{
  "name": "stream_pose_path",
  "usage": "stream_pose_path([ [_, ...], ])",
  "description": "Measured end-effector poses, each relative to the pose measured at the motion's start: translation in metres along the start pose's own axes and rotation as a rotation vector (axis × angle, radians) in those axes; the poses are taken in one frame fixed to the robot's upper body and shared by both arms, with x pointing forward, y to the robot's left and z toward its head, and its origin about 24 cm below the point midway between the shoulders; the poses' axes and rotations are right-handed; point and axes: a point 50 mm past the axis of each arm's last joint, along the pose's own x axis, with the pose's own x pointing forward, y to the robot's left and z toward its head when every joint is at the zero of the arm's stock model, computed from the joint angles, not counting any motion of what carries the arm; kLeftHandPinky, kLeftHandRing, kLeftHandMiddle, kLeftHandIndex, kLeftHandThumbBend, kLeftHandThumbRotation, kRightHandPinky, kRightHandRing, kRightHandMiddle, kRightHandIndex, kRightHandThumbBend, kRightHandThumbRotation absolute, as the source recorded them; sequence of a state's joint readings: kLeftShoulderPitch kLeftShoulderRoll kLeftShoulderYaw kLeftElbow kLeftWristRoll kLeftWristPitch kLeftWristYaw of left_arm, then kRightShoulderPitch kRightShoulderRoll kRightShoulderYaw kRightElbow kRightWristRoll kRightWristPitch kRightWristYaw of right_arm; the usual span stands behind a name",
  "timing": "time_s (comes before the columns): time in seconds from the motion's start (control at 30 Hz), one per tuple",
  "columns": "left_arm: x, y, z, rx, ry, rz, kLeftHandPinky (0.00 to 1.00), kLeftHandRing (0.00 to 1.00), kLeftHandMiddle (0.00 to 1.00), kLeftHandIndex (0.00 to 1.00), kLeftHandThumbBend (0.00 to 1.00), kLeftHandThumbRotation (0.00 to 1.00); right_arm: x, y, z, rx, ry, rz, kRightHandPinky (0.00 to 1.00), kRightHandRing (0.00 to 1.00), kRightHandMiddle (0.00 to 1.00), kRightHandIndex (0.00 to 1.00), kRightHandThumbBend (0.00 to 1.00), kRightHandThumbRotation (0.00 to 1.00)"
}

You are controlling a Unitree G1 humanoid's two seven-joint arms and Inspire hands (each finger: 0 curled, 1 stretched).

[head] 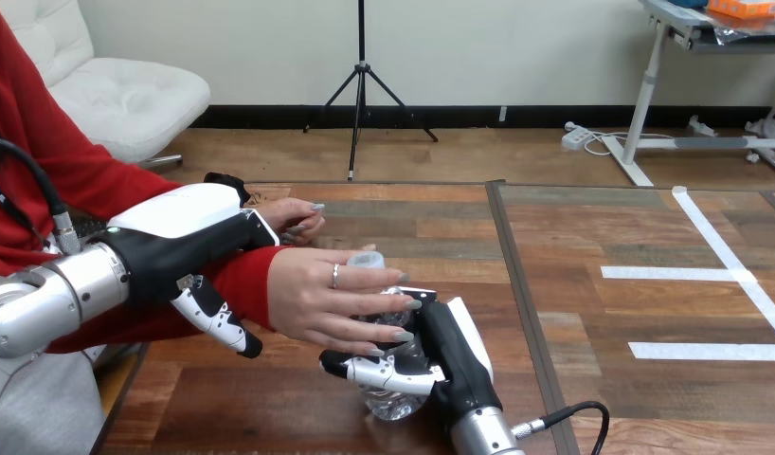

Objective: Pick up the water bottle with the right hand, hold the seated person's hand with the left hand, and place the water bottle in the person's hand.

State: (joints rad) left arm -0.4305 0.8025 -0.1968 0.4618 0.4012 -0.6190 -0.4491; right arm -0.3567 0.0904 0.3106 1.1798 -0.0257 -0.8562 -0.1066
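Note:
My right hand is shut on a clear water bottle, thumb curled across its near side, low at the table's middle front. The bottle's pale cap points up. The person's hand reaches in from the left and lies over the bottle, with its fingertips on the bottle beside my fingers. My left hand wraps the red-sleeved wrist just behind that hand: fingers go over the far side and the thumb hangs on the near side.
The person's other hand rests on the table behind my left hand. A dark seam divides the wooden table. White tape lines mark the right half.

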Motion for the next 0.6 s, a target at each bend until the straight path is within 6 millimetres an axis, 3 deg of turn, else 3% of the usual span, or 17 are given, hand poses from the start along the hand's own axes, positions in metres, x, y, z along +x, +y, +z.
stream_pose_path([
  [0.6,-0.0006,0.0012,-0.0012,-0.004,0.009,0.006,0.18,0.24,0.31,0.33,0.81,0.00,0.0002,0.0064,0.0033,-0.045,-0.027,0.024,0.21,0.25,0.31,0.31,0.82,0.00],
])
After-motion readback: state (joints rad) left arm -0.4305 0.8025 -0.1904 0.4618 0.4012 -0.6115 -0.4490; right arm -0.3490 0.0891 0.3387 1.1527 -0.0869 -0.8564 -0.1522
